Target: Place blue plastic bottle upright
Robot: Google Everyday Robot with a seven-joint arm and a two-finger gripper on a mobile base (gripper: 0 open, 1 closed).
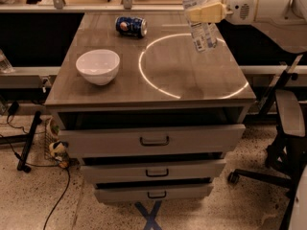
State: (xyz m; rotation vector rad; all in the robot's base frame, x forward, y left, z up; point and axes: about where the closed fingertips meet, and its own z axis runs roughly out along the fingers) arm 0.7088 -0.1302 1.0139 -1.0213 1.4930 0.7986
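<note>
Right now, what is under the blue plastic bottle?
Bare tabletop by the bright ring; the blue plastic bottle hangs above it, gripped by the claw at far right. Its base hides a small patch.

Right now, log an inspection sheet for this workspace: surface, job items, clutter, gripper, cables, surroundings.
Surface: brown cabinet top, with a bright ring of light on it.
Job's things: blue plastic bottle held in the air over the far right of the top, base down, leaning slightly.
Clutter: white bowl upright at left; blue can on its side at the back.
Gripper: gripper at upper right, shut around the bottle's middle.
Cables: black cable on the floor at left.
Surroundings: top drawer pulled partly out; office chair at right; blue tape cross on the floor.
</note>
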